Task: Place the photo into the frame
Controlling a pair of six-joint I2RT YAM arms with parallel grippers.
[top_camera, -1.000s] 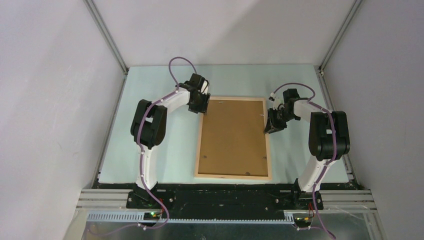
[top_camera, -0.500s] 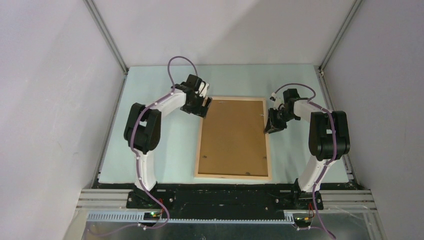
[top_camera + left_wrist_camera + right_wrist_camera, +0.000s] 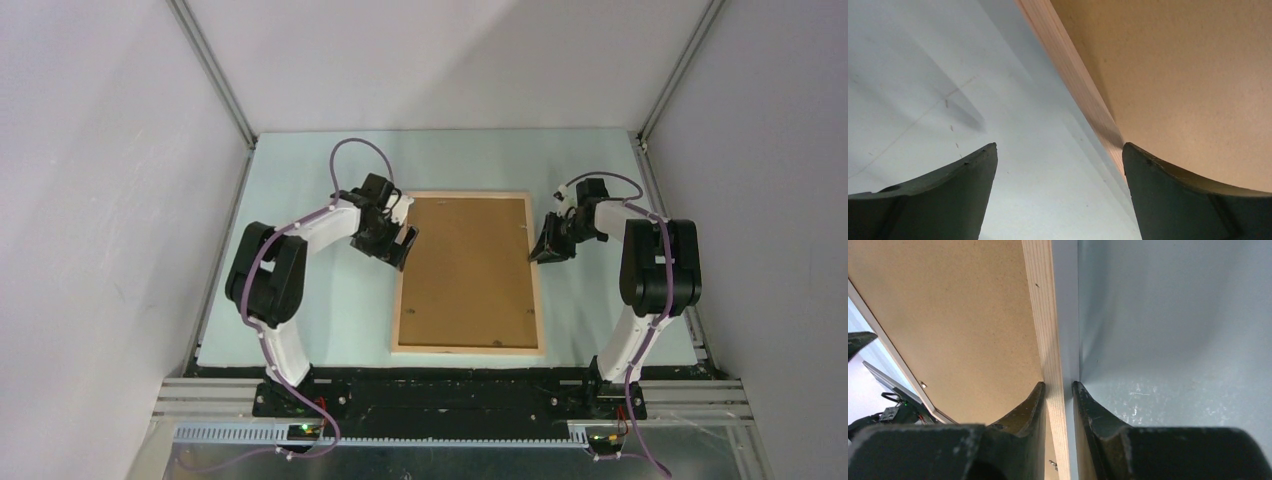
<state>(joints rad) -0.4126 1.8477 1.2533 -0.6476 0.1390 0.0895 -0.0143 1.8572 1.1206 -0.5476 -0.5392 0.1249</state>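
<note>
So the frame (image 3: 468,349) is lying flat, back side up, mid-table (image 3: 320,300), with the brown backing board (image 3: 468,270) sitting in it. The right gripper (image 3: 1058,387) is pinching the frame's right rail near the middle. The left gripper (image 3: 1058,150) is gaping wide, holding nothing, right at the left rail.

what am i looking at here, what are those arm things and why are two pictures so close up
These are two robot arms, left and right, bolted at the near edge of a pale table. The wide picture comes from a fixed camera above and behind them. Each close-up comes from a camera on one wrist, so the dark shapes at its bottom are that arm's own fingers. On the table lies a light-wood frame with a brown backing board inside its rails. The right gripper pinches the frame's right rail. The left gripper stands open by the left rail, holding nothing.
</note>
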